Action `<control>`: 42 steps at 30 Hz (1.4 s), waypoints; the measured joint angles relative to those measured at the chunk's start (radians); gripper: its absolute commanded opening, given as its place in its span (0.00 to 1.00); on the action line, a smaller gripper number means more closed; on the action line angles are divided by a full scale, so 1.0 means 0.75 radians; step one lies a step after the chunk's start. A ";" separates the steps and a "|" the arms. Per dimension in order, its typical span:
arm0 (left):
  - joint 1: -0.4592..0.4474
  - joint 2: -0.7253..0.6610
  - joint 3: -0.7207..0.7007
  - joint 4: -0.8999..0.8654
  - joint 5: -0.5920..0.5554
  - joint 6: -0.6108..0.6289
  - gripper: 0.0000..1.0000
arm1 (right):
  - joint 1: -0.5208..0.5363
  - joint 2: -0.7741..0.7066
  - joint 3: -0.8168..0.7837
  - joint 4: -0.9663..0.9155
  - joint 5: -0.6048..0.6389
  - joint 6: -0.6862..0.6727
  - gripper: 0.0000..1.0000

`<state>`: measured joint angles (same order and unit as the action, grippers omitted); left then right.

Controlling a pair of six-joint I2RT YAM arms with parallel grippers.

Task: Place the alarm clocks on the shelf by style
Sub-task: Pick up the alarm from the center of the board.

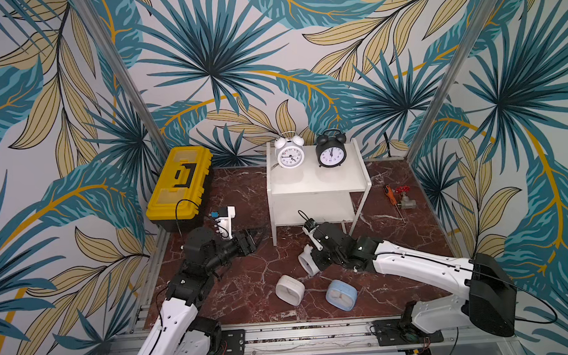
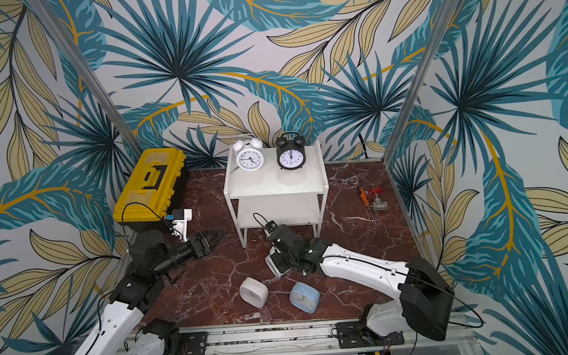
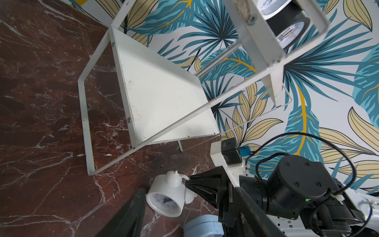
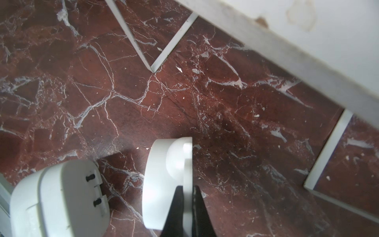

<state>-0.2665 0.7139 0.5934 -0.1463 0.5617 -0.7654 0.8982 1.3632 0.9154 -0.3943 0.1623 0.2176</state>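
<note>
A white twin-bell clock (image 1: 289, 153) and a black one (image 1: 331, 152) stand on the top board of the white shelf (image 1: 316, 183). On the marble floor in front of the shelf, another white twin-bell clock (image 1: 307, 262) lies on its side. My right gripper (image 4: 187, 194) is shut on this clock's thin white handle. A white rounded-square clock (image 1: 290, 290) and a light blue one (image 1: 341, 295) lie near the front edge. My left gripper (image 1: 257, 235) hovers left of the shelf's front leg, its fingers apart and holding nothing. The shelf's lower board (image 3: 164, 98) is bare.
A yellow-and-black toolbox (image 1: 179, 184) stands at the back left. An orange-handled screwdriver (image 1: 390, 193) and a metal valve with a red wheel (image 1: 405, 201) lie right of the shelf. Patterned walls and aluminium posts close in the floor on three sides.
</note>
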 measured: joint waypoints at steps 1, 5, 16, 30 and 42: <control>0.000 0.000 0.000 0.000 0.000 -0.001 0.70 | 0.001 -0.012 0.000 0.000 -0.010 -0.006 0.00; 0.000 -0.001 0.000 -0.001 -0.001 0.000 0.70 | 0.002 -0.061 0.017 -0.024 -0.059 -0.023 0.00; 0.000 0.035 0.109 -0.021 0.124 0.053 0.93 | 0.009 -0.294 0.307 -0.236 -0.280 -0.075 0.00; -0.178 0.242 0.404 0.091 0.536 0.087 1.00 | -0.392 -0.347 0.578 -0.307 -1.032 -0.071 0.00; -0.199 0.340 0.380 0.549 0.615 -0.166 0.97 | -0.510 -0.227 0.622 -0.139 -1.483 0.106 0.00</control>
<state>-0.4156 0.9688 0.8787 0.2653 1.0229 -0.8898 0.5156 1.1927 1.3815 -0.4984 -0.9501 0.2970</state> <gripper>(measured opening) 0.971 0.083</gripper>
